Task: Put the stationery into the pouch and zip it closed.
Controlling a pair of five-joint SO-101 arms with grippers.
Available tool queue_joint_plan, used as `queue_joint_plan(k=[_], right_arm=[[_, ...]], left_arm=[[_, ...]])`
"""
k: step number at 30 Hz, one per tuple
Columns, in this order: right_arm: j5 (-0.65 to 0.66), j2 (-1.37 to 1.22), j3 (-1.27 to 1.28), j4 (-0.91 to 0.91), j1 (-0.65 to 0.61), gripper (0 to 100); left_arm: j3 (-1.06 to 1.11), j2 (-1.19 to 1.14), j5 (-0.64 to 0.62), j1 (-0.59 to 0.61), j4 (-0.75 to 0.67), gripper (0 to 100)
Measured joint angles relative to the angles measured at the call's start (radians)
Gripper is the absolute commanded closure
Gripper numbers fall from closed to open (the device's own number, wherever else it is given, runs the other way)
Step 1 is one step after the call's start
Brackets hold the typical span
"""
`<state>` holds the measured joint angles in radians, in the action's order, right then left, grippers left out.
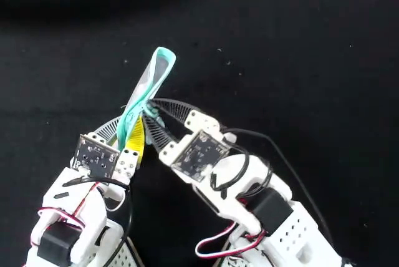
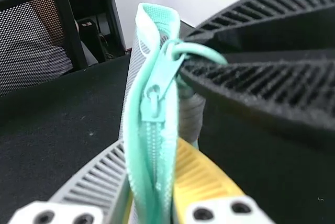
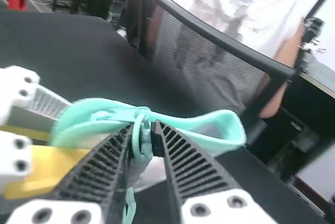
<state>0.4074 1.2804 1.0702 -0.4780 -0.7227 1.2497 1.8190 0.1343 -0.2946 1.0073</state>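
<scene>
- Gripping the near end of the mint pouch (image 1: 151, 80), the left gripper (image 1: 128, 128) is clamped on it.
- The right gripper (image 1: 153, 116), just beside, pinches the zipper pull (image 3: 140, 127).
- The pouch stands edgewise over the black table (image 1: 299, 61).

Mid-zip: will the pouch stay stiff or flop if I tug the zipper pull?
Likely floppy: the pouch is thin mesh fabric and curves where it stands free past the left gripper. Probably light, since that pinch seems to hold it up. The zip pull in the right gripper is a cord loop, so expect some slack first.
</scene>
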Motion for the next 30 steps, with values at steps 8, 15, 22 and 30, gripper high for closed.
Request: queue_joint_plan(k=[8, 15, 22, 30], right_arm=[[-0.144, 0.000, 0.002, 0.051, 0.094, 98.6], [-0.249, 0.000, 0.002, 0.054, 0.118, 98.6], [-0.259, 0.000, 0.038, 0.112, 0.158, 98.6], [-0.259, 0.000, 0.124, 0.287, 0.235, 98.6]], left_arm=[[0.015, 0.000, 0.002, -0.003, -0.003, 96], [0.017, 0.000, 0.002, -0.003, -0.003, 96], [0.020, 0.000, 0.002, -0.003, -0.003, 96], [0.035, 0.000, 0.002, -0.003, -0.003, 97]])
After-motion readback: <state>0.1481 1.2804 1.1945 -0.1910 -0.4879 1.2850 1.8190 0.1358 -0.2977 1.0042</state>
